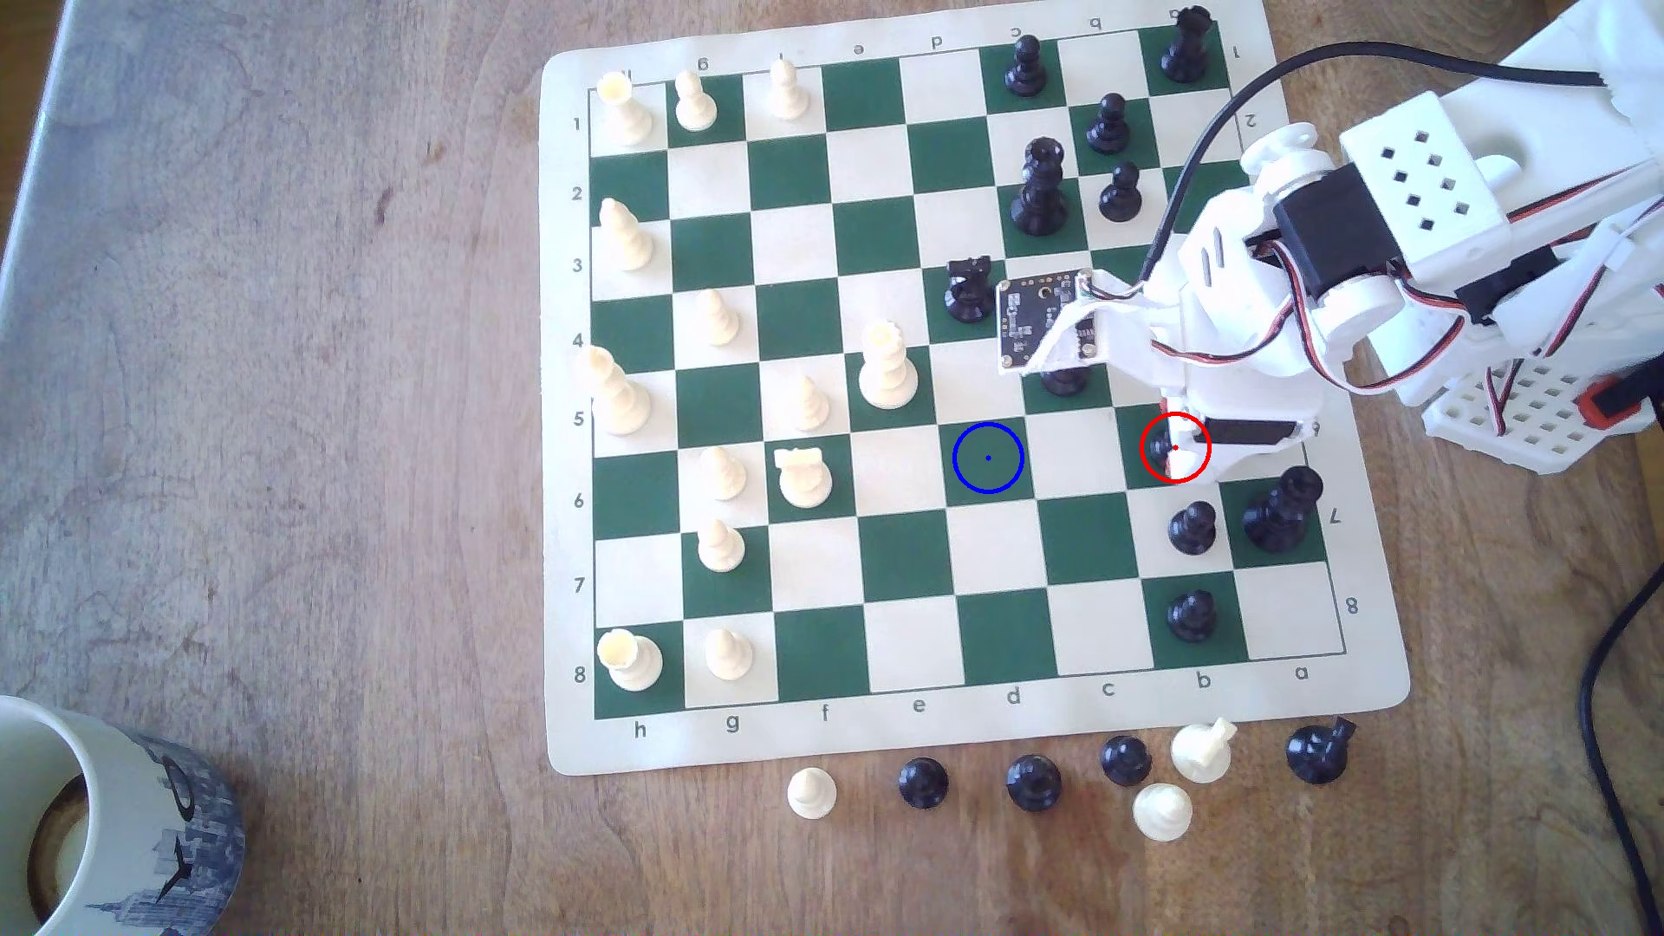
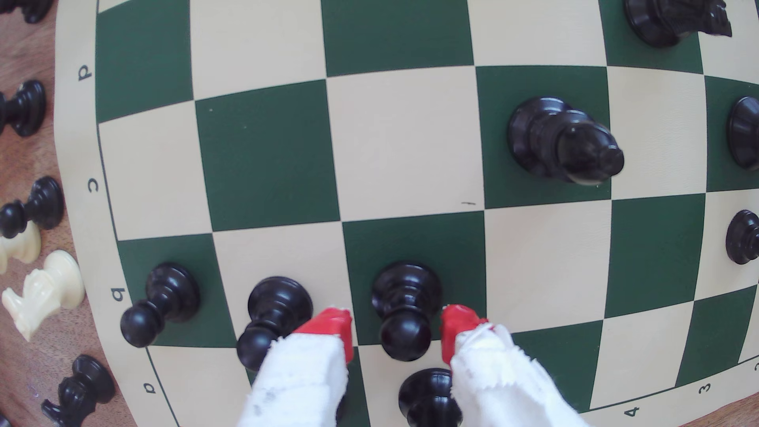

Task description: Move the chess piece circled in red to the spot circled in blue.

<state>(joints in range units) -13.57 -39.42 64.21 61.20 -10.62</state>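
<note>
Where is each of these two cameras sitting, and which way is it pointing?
Exterior view: high above the table, looking down on the whole chessboard; the white arm reaches in from this view's right.
Wrist view: mounted on the arm, looking down past its red-tipped gripper at nearby squares.
Shared: the black pawn between the open fingers, red-ringed in the exterior view.
</note>
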